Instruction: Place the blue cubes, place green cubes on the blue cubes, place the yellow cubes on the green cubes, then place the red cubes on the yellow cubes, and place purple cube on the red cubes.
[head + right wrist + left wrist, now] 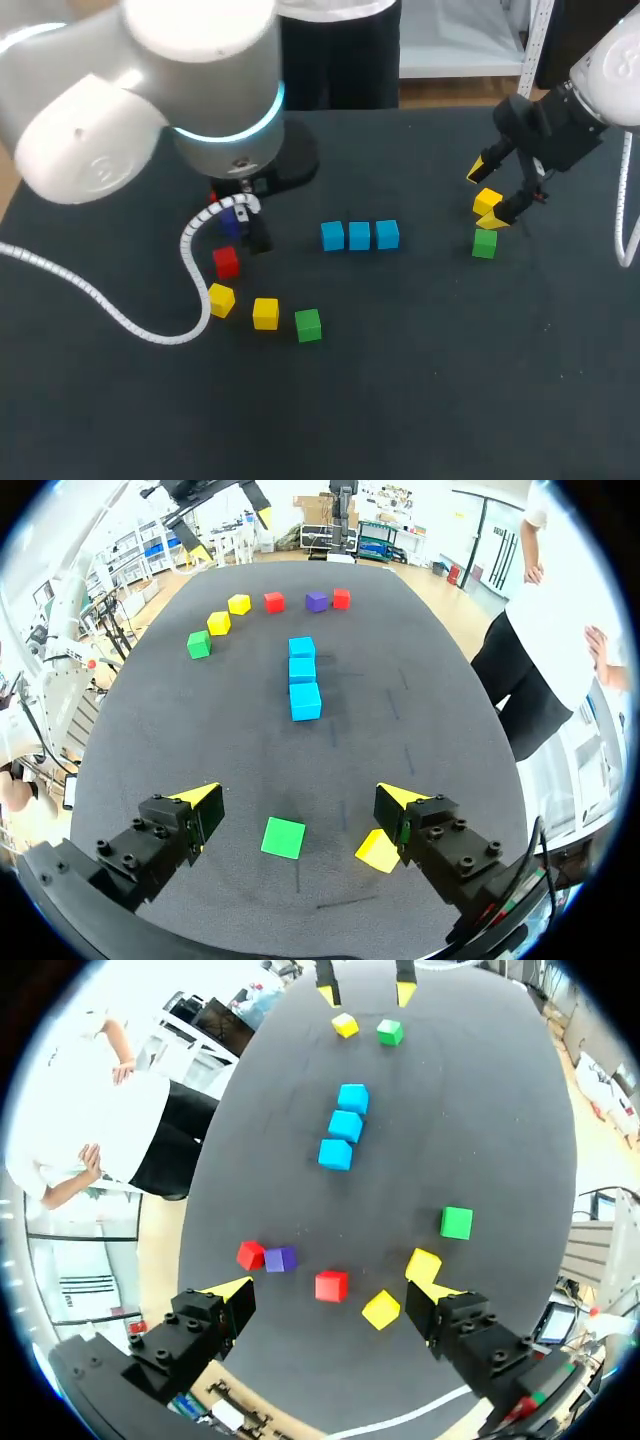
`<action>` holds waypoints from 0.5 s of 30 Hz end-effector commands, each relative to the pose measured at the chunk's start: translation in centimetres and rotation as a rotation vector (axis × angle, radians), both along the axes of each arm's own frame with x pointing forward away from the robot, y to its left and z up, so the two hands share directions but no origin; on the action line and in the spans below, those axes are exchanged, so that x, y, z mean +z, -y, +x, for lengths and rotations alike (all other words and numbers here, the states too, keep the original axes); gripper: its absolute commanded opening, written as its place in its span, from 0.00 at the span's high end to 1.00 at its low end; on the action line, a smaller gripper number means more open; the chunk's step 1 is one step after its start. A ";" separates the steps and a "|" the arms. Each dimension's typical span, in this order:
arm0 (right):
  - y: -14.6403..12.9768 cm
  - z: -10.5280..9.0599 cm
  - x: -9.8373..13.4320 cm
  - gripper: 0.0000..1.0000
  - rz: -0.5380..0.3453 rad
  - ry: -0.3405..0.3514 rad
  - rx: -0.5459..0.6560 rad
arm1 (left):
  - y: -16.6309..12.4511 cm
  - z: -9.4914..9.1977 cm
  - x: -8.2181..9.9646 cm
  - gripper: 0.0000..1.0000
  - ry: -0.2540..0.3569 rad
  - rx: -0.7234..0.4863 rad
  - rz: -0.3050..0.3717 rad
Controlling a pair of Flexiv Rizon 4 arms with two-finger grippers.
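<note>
Three smooth blue cubes [359, 236] stand in a row, slightly apart; left claw [330, 1288] and right claw [297, 796] gape wide, empty.

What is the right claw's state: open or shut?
Open. The right claw has its yellow-tipped fingers wide apart, and the green cube under it lies clear of both.

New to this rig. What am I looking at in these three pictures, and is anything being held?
This is a two-armed robot at a dark table. The overhead picture looks down from behind it. Each round picture comes from a camera on one arm's wrist, looking along its yellow-tipped fingers. On the table lie small cubes: three blue cubes in a row, plus red, yellow, green and one purple cube scattered around. The left gripper is open near a red cube. The right gripper is open beside a green cube and a yellow cube. Neither holds anything.
</note>
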State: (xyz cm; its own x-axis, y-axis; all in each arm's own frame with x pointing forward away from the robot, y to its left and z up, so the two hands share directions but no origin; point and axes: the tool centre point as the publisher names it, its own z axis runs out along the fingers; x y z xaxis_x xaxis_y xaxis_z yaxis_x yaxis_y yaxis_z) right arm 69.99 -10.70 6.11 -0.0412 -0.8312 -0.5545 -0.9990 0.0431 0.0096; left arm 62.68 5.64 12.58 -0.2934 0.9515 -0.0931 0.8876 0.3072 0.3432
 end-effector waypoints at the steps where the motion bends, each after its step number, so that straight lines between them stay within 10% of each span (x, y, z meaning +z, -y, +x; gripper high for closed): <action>1: 0.0 0.0 0.0 0.00 0.000 0.001 -0.001 | -2.3 0.4 -0.8 0.00 -0.011 -0.078 -0.186; 15: 0.0 0.0 0.0 0.00 0.000 0.001 -0.001 | -6.5 -0.8 -0.8 0.00 0.012 -0.170 -0.383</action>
